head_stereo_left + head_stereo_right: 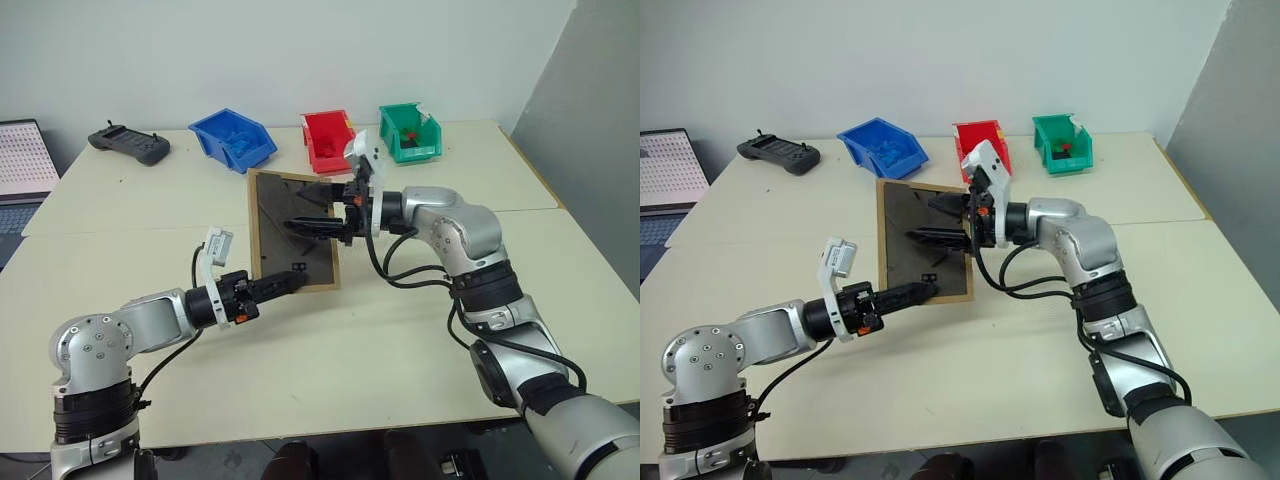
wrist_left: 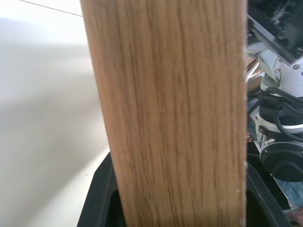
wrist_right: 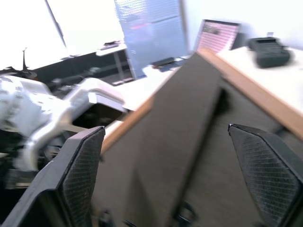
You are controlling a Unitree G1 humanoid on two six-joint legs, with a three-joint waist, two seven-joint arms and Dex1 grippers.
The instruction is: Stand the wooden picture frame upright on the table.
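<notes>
The small rectangular light-wood picture frame (image 1: 292, 230), with its dark grey-brown back panel turned up toward the robot, is held up above the pale cream tabletop (image 1: 400, 350), so the step in hand looks like preparing the easel stand before setting the frame down. The left gripper (image 1: 285, 284) pinches the frame's lower wooden edge from the near side, its black fingers at a narrow setting around that rail; in the left wrist view the wood grain runs straight up between the finger bases. The right gripper (image 1: 940, 222) reaches in from the opposite side, level with the back panel, its two black fingers (image 3: 83, 175) spread wide, one to each side of the panel's middle strip, gripping nothing.

The frame is held closer to flat than upright, long axis running away from the robot, picture side facing mostly down toward the tabletop.

The next move probably calls for the right gripper to catch the hinged stand and swing it outward, while the left keeps the edge steady, then lower the frame onto the tabletop.
</notes>
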